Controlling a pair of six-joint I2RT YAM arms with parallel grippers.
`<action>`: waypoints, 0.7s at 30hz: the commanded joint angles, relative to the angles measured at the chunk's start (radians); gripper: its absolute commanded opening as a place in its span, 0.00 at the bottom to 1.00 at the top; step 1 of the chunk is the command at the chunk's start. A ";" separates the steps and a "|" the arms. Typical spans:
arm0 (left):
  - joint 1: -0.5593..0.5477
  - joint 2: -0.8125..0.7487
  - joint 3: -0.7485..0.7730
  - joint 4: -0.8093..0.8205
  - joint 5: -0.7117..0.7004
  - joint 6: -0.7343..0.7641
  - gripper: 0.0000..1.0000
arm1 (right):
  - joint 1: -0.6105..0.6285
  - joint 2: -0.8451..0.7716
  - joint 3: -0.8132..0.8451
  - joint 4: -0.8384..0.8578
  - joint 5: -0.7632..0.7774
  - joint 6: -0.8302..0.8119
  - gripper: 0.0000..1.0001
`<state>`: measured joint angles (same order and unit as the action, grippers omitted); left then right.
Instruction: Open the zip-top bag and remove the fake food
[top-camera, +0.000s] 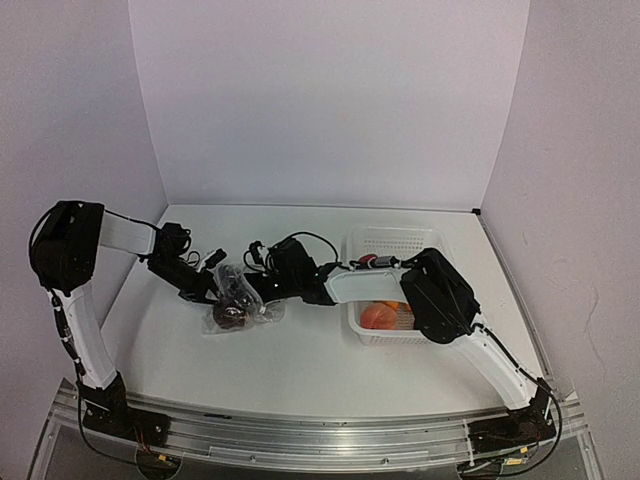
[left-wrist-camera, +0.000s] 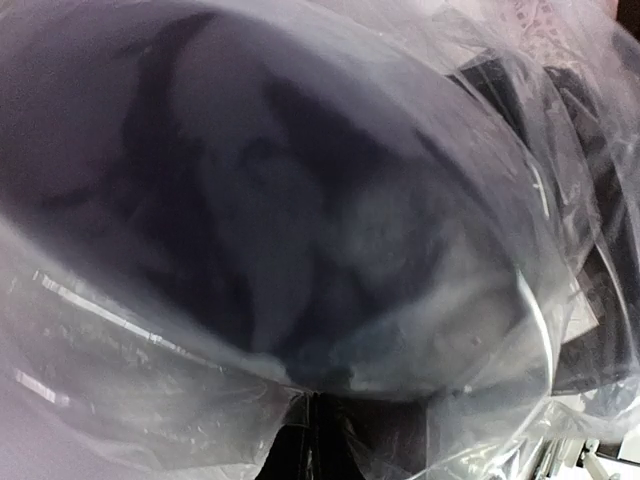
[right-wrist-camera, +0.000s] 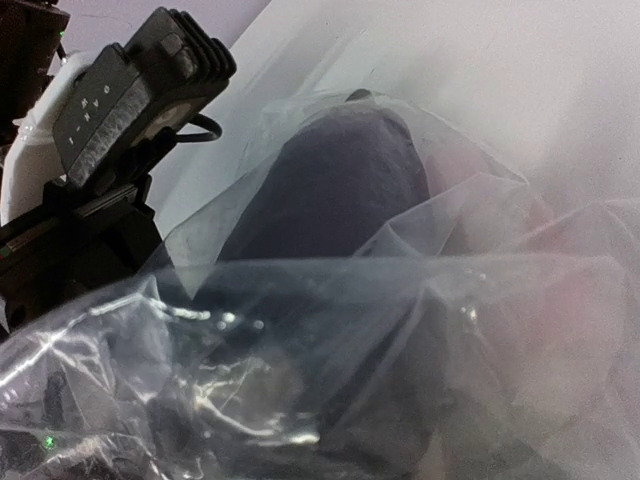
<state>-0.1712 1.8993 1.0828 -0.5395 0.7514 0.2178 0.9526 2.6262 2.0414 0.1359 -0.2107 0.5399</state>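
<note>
Top external, zip-top bag (top-camera: 243, 298) crumpled (long axis unclear), fingers buried, grip untellable.

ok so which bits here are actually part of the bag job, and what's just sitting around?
Job:
- zip-top bag
- dark fake food piece, inside the bag
- orange fake food pieces, out of the bag

Just around:
- white mesh basket, holding the orange pieces
</note>
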 joint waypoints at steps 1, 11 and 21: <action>-0.048 0.032 0.048 0.017 0.025 0.011 0.00 | 0.009 0.067 0.073 -0.057 -0.044 -0.043 0.83; -0.058 0.030 0.046 -0.030 0.057 0.067 0.00 | 0.007 0.096 0.096 0.120 0.074 -0.050 0.82; -0.002 0.020 0.067 -0.024 0.090 0.032 0.00 | -0.007 0.018 -0.039 0.152 0.105 -0.029 0.34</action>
<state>-0.2000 1.9204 1.0997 -0.5439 0.7543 0.2610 0.9502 2.6898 2.0807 0.2664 -0.1734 0.5147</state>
